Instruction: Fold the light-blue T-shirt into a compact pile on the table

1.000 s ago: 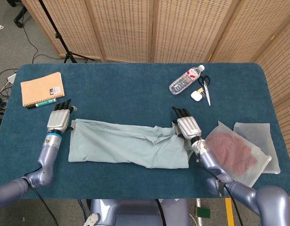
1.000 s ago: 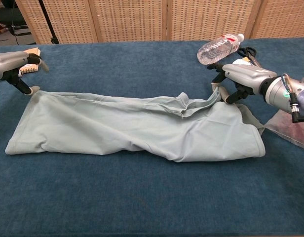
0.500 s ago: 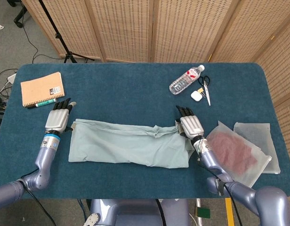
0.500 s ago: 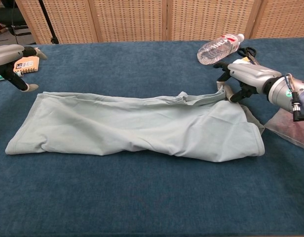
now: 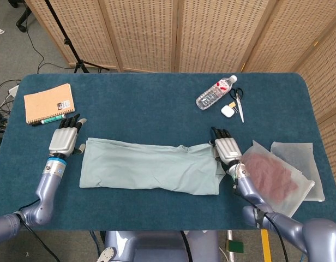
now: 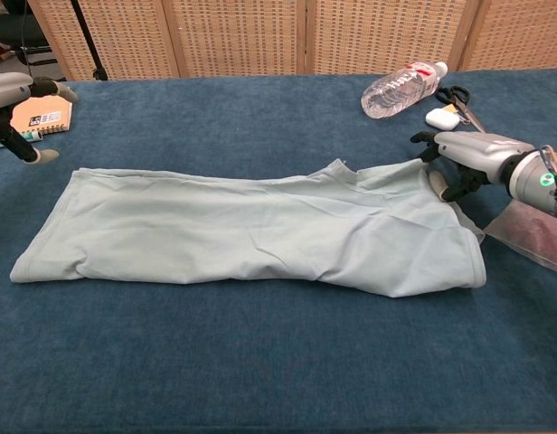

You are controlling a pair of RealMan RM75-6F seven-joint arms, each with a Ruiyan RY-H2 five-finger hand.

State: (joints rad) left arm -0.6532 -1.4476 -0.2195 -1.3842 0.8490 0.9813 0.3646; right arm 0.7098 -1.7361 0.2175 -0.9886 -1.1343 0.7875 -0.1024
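Both views are evenly and brightly lit by soft, diffuse light that seems to come from above; nothing is dim or blown out. Shadows are faint: a thin dark edge runs under the lower hem of the T-shirt [image 6: 251,240] in the chest view, and only a slight one lies beneath each hand. The plastic bottle [image 5: 215,92] carries small highlights, and the translucent bags [image 5: 282,173] at the right of the head view show a mild sheen. Focus is sharp across the desk [image 5: 157,103] in both views. The chest view shows slight softening and stretching toward its left and right edges.
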